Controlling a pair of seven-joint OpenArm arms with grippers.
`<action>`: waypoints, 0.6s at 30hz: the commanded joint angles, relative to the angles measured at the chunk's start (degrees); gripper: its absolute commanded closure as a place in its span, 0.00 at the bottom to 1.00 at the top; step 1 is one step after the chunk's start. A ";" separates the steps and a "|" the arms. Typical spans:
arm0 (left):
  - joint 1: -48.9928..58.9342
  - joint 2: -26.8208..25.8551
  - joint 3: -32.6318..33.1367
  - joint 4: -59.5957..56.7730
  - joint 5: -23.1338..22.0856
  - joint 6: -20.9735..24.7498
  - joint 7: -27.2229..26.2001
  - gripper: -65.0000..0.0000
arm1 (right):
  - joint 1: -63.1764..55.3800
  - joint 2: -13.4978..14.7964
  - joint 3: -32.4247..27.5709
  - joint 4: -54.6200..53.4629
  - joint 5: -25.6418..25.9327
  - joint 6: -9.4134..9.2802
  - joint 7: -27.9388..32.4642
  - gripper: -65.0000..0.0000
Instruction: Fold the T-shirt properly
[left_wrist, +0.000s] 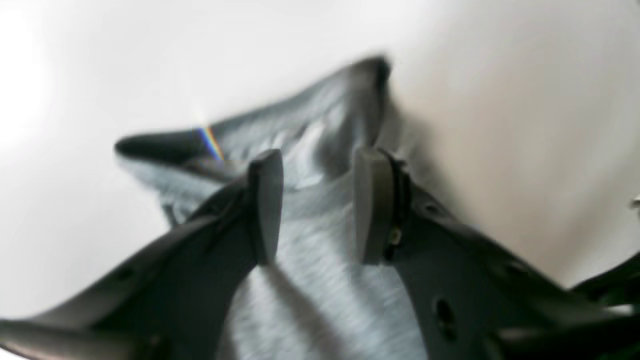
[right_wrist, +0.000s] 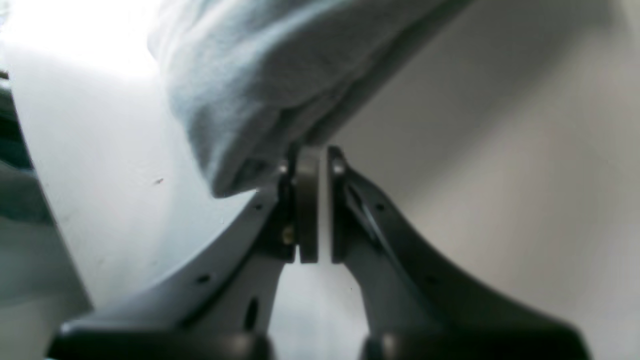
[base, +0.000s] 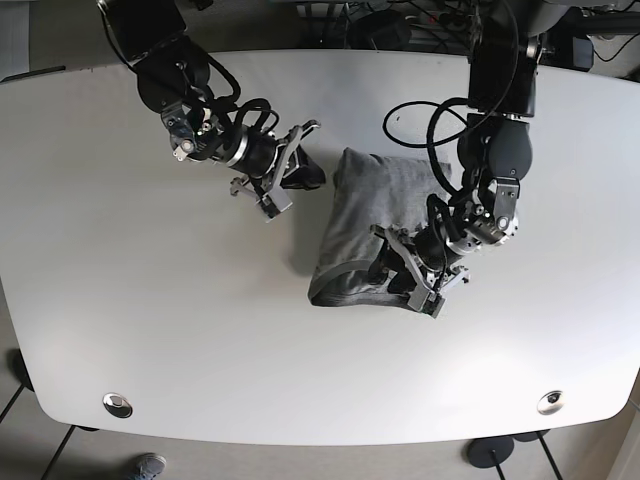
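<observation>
Both tools flank the soft grey cotton T-shirt (base: 375, 225), lying partly folded on the white table (base: 150, 330). Left gripper (left_wrist: 317, 207) hovers over the shirt's near hem with its jaws apart, cloth showing between them. Right gripper (right_wrist: 312, 210) has its jaws together beside the far edge, pinching nothing. Light and limp, the fabric likely sags and slides; pinching a doubled hem or corner looks safest. Nothing else nearby obstructs.

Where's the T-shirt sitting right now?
In the base view the T-shirt lies right of table centre, between both pincers: left pincer over its near edge, right pincer beside its far-left corner.
</observation>
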 joint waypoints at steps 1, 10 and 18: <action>1.30 0.50 0.82 1.38 1.61 3.84 -3.94 0.56 | 0.73 0.52 1.93 1.08 0.76 0.71 1.31 0.96; 9.30 4.19 8.29 0.77 16.02 12.19 -14.40 0.46 | -0.76 0.25 6.33 1.26 0.76 0.80 1.31 0.96; 9.92 -2.14 2.93 -11.10 17.52 11.75 -14.67 0.45 | -0.76 0.43 6.33 3.72 0.76 0.71 1.31 0.96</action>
